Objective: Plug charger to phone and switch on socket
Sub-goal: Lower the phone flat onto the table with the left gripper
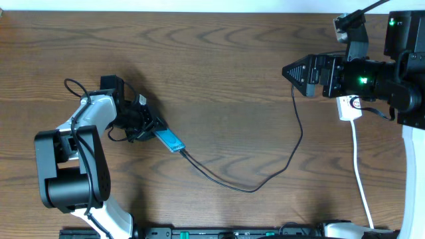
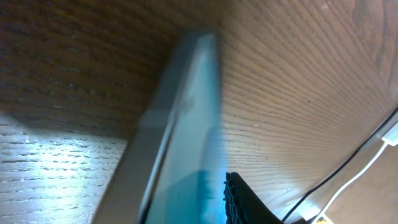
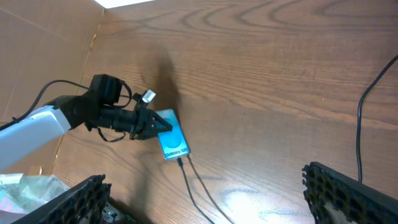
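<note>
Black charger cable [image 1: 252, 189] trails across the wooden worktop [image 1: 219, 60] in a slack curve. One end rises close by the right fingers [image 3: 345, 186]; the other ends at the phone [image 1: 170, 139], just ahead of the left fingers [image 3: 149, 122].

L side: the left fingers are closed on the phone's near end and grip it. The L wrist view shows a black pad hard against the phone's edge, though that view is blurred. The turquoise screen faces up, and the phone sits tilted, prob. w/ the held end raised a bit off the worktop. The plug tip meets the phone's far end, the end away from the L fingers. It looks seated, but the port is too small to confirm.

R side: the right fingers are spread wide w/ nothing between them, hanging above bare worktop and pointing toward the phone. The power strip [image 1: 346, 109] lies behind them, mostly hidden under the R arm. Only a short white stretch w/ a bit of red shows, plus its white lead [image 1: 362, 179] running off toward the near edge.

Progress, as a judgement: the plugging part appears done or v. nearly so. The switch is left to do. Can't tell the switch position from here, and the R fingers are not on the strip, so I'd count it as not yet pressed. Reaching it calls for the R arm to pull back over the strip.
</note>
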Action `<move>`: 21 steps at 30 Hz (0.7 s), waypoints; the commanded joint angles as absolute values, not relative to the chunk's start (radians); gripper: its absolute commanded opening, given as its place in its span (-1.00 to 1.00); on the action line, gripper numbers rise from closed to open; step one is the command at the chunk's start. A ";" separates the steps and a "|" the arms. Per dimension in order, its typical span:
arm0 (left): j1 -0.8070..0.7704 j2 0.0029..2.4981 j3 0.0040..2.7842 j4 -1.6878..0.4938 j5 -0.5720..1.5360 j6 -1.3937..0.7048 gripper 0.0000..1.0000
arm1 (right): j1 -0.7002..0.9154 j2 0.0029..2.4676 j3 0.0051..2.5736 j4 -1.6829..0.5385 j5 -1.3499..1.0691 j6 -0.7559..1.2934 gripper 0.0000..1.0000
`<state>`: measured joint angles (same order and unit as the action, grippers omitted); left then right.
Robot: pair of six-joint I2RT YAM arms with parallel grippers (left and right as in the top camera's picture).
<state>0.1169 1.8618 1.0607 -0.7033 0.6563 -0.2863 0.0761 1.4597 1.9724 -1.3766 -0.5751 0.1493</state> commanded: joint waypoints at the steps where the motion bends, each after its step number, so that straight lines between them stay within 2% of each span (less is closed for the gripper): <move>1: 0.118 1.863 1.049 -0.706 0.639 -0.270 -0.45 | 0.080 1.459 1.982 -1.380 -0.575 0.155 0.99; 17: 0.118 1.863 1.049 -0.702 0.647 -0.270 -0.44 | 0.080 1.459 1.982 -1.380 -0.574 0.149 0.99; 21: 0.126 1.863 1.064 -0.699 0.706 -0.254 -0.44 | 0.080 1.459 1.982 -1.382 -0.574 0.133 0.99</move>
